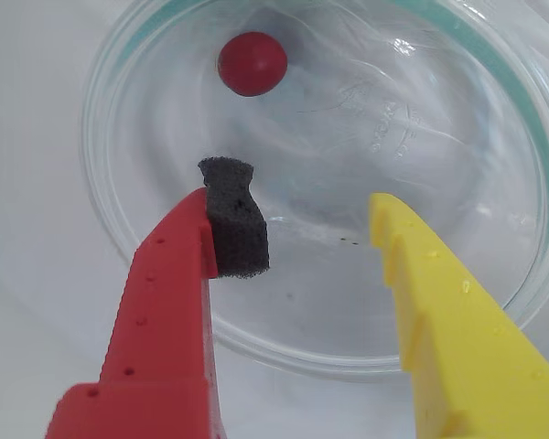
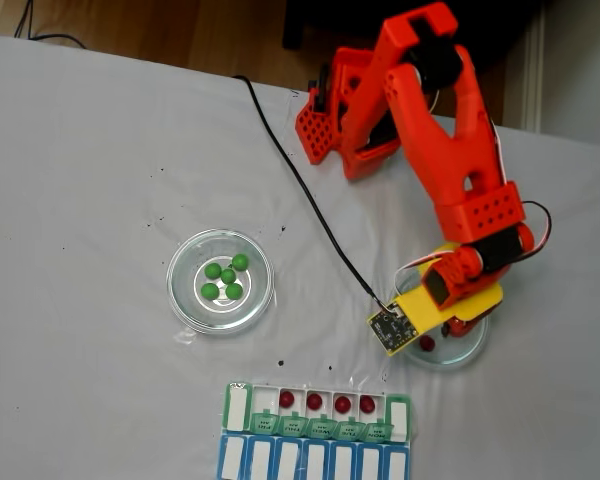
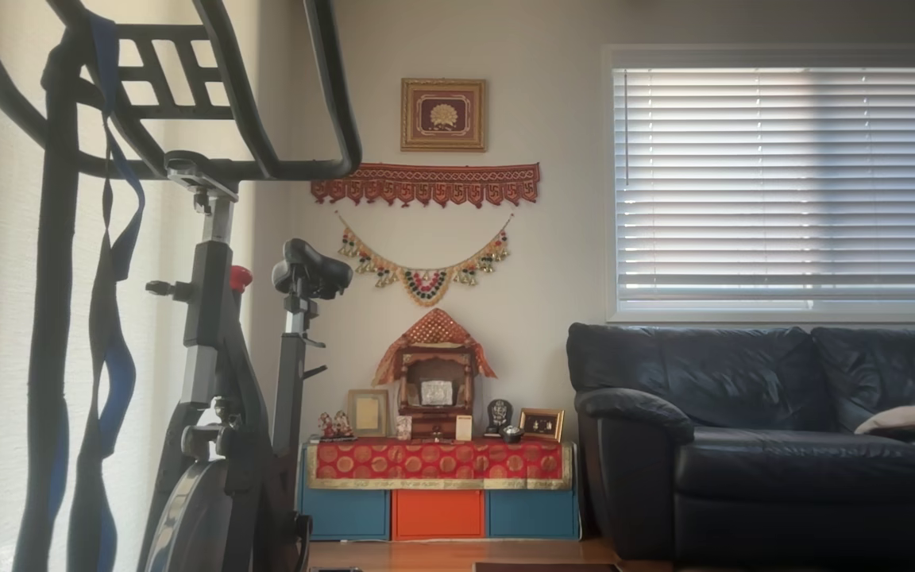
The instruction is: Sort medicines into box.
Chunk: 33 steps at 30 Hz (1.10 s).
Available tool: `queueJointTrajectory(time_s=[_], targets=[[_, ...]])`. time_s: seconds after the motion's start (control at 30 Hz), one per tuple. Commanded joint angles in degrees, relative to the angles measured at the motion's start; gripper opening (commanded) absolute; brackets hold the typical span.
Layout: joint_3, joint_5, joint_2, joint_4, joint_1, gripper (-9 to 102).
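Wide open and empty, the gripper [image 1: 297,206] is held over a glass dish [image 1: 494,119]; one red ball [image 1: 252,63] is seen upper left. Four red balls [image 2: 287,399] are seen in the box [image 2: 237,405], bottom center.

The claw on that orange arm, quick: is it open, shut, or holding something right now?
Gripper: open, holding nothing, hanging over the glass dish with one red ball in it.

Arm [image 2: 450,180] hides much of right dish [image 2: 468,348].
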Motion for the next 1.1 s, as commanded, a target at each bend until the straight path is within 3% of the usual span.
queueJointTrajectory(time_s=[0.0, 1.07], targets=[[-0.8, -0.8, 5.3, -1.7, 1.1, 22], [1.5, -4.6, -4.1, -11.3, 3.6, 19]])
